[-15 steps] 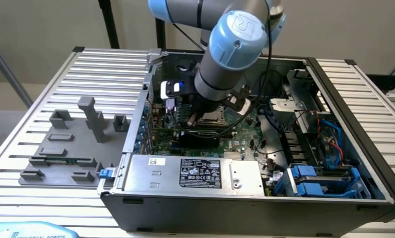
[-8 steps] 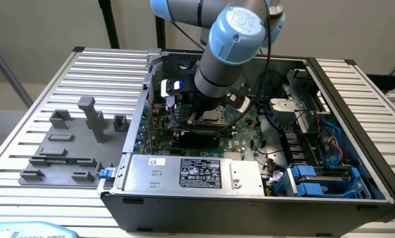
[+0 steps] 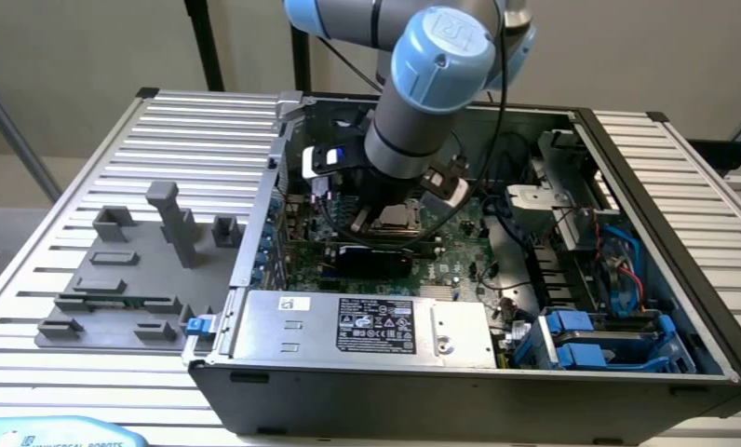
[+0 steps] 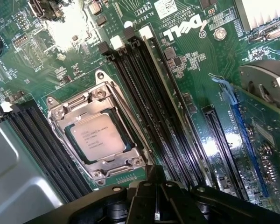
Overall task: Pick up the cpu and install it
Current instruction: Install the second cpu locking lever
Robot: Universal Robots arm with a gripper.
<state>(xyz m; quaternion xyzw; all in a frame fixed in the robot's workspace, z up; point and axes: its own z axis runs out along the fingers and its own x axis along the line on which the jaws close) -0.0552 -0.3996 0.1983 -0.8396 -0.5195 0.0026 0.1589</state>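
Cpu (image 4: 97,136) seated in metal-framed socket (image 4: 56,112) beside closed, empty gripper (image 4: 151,179); memory slots (image 4: 144,107) flank socket.

The exterior view looks down obliquely from the front onto the open grey metal computer case (image 3: 470,372). The wrist view looks down closely at the green motherboard (image 4: 186,70), shared by both.

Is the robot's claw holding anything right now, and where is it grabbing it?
Nothing is held. The gripper is shut and empty, and the cpu sits in the motherboard socket.
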